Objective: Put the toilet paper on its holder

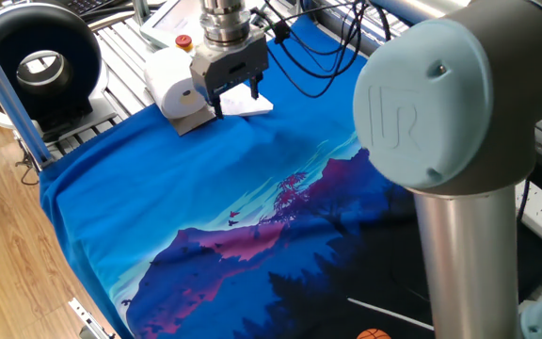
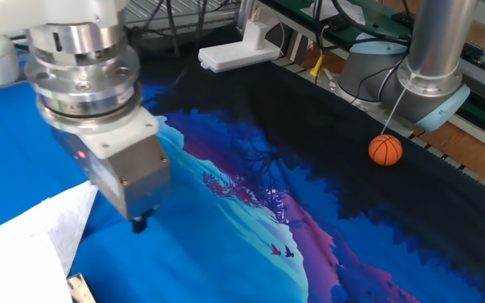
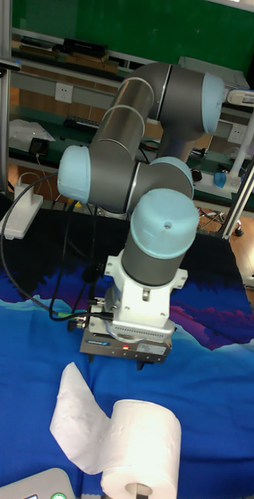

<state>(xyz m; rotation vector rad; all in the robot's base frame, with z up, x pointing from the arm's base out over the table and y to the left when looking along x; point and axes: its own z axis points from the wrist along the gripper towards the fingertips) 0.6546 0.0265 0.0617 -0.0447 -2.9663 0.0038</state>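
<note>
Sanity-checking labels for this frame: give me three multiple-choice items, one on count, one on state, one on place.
1. Fat white toilet paper rolls in view: A one; B two; C three.
2. The two-finger gripper is: A shut on the roll; B shut on the loose sheet; C open, empty.
3. The small orange basketball lies: A on the wooden floor; B on the black part of the printed blue cloth, near the grey arm base; C atop the roll.
Answers: 1 A, only one roll shows; 2 C, fingers apart, nothing between; 3 B, the ball sits by the base.
</note>
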